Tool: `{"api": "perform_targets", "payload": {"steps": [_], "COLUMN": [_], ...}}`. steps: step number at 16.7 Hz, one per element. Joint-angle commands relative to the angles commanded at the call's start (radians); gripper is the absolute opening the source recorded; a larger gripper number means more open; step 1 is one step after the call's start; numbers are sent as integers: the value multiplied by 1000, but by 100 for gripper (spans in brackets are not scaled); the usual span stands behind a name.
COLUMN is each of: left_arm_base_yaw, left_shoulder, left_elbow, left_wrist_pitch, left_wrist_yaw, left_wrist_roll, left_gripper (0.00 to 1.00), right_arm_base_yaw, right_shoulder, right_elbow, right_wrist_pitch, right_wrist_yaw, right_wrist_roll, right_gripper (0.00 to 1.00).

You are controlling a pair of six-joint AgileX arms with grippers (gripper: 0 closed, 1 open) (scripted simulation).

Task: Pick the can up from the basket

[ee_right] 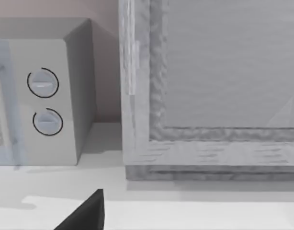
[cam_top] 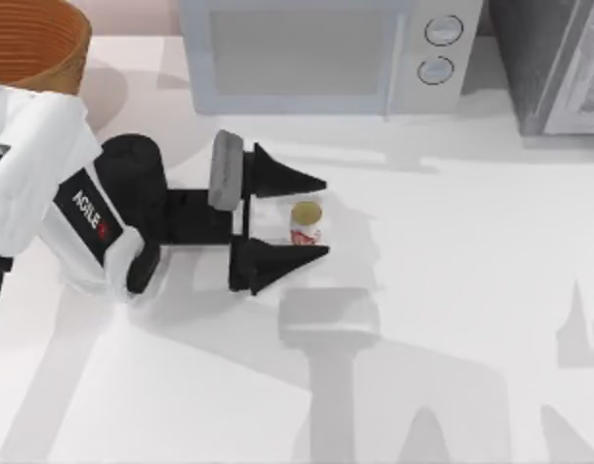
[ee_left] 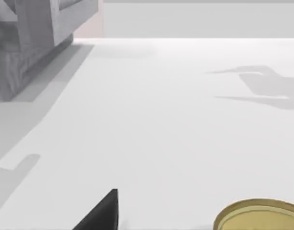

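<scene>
The can point(cam_top: 306, 222), white with red markings and a gold-tan top, stands upright on the white table, not in the basket. My left gripper point(cam_top: 323, 217) is open, with one black finger on each side of the can and a small gap above it. The can's gold top point(ee_left: 259, 216) shows in the left wrist view, beside one black fingertip point(ee_left: 101, 213). The orange-brown woven basket point(cam_top: 36, 43) sits at the table's far left corner, well away from the can. A dark part of my right gripper point(ee_right: 84, 215) faces the appliances at the back.
A grey microwave point(cam_top: 326, 53) with two round knobs stands along the back edge, behind the can. A grey cabinet point(cam_top: 558, 68) stands at the back right. Open white table lies to the right of the can and toward the front.
</scene>
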Motion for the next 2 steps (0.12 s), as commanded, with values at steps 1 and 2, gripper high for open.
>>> {"api": "perform_targets", "payload": {"steps": [1, 2], "left_arm_base_yaw": [0, 0], "left_shoulder": [0, 0], "left_elbow": [0, 0], "left_wrist_pitch": [0, 0], "left_wrist_yaw": [0, 0], "left_wrist_roll": [0, 0], "left_gripper": [100, 100], "right_arm_base_yaw": [0, 0], "right_shoulder": [0, 0], "right_elbow": [0, 0], "right_wrist_pitch": [0, 0], "right_wrist_yaw": [0, 0], "right_wrist_roll": [0, 0], "right_gripper": [100, 100]}}
